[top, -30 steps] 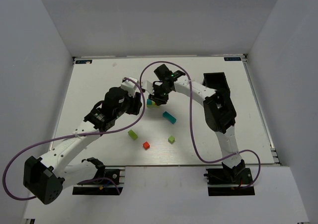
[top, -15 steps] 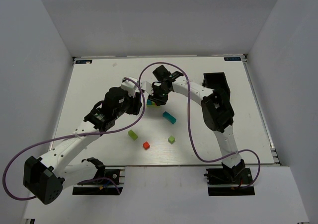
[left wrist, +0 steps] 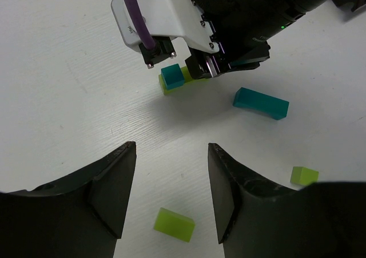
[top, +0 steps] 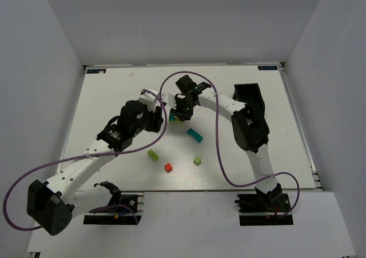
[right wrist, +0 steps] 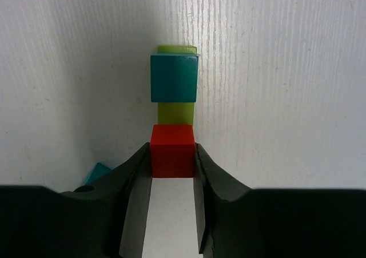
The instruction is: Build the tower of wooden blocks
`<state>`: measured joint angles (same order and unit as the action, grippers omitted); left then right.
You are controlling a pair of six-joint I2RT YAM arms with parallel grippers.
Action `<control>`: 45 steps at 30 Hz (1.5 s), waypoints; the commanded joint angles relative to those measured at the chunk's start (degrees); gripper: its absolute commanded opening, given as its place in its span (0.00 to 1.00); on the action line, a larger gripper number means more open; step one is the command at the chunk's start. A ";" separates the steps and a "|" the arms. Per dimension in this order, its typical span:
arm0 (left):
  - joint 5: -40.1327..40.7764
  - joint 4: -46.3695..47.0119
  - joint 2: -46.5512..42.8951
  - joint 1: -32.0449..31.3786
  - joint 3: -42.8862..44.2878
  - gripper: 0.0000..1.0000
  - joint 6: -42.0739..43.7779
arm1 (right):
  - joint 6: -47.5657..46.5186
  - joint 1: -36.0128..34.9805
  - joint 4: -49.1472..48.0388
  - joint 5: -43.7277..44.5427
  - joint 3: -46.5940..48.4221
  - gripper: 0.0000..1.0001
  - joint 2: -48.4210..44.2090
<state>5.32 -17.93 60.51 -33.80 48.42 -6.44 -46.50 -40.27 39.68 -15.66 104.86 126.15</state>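
The tower is barely begun: a teal cube point(right wrist: 174, 77) sits on the lime-green base block point(right wrist: 176, 114). The right gripper point(right wrist: 172, 158) pinches a red cube point(right wrist: 172, 149) over that base, just beside the teal cube and seemingly not yet released. Away from the base, a teal bar point(left wrist: 261, 103), a lime-green brick point(left wrist: 174, 225), a lime-green cube point(left wrist: 303, 175) and a second red cube point(top: 168, 167) lie loose. The left gripper point(left wrist: 170, 155) hangs spread and empty.

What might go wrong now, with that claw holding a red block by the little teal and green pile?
1. The right claw grips the red cube close to the teal cube, which sits on the lime piece. A small nudge may knock the teal cube off.
2. The lime piece looks narrow, so a red cube released off-centre may tip off it.
3. The left claw hovers open nearby, so the arms might bump.
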 commanded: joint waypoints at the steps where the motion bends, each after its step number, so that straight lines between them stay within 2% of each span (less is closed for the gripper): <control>1: -0.14 0.71 -1.54 0.32 0.79 0.64 0.37 | 1.24 -0.51 -1.62 0.28 2.11 0.13 0.85; 20: -0.14 0.71 -1.54 0.32 0.27 0.64 0.37 | 1.94 -0.60 -1.62 0.81 2.10 0.17 1.21; 32: -0.14 0.71 -1.54 0.32 0.27 0.64 0.37 | 2.29 -0.60 -2.15 1.33 1.93 0.43 1.12; 38: -0.14 0.71 -1.54 0.32 0.27 0.64 0.37 | 2.20 -0.69 -2.06 1.33 1.84 0.48 0.94; 41: -0.14 0.71 -1.54 0.32 0.27 0.64 0.37 | 2.29 -0.60 -2.15 1.25 1.58 0.54 0.94; 42: -0.14 0.71 -1.54 0.32 0.27 0.64 0.37 | 2.29 -0.68 -2.15 1.16 1.66 0.59 1.03; 45: -0.14 0.71 -1.54 0.32 0.27 0.64 0.37 | 2.47 -0.69 -2.24 0.90 1.58 0.66 0.59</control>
<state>5.32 -17.93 60.51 -33.80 48.42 -6.44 -44.14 -40.64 38.46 -14.26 104.92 126.91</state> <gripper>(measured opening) 0.637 0.648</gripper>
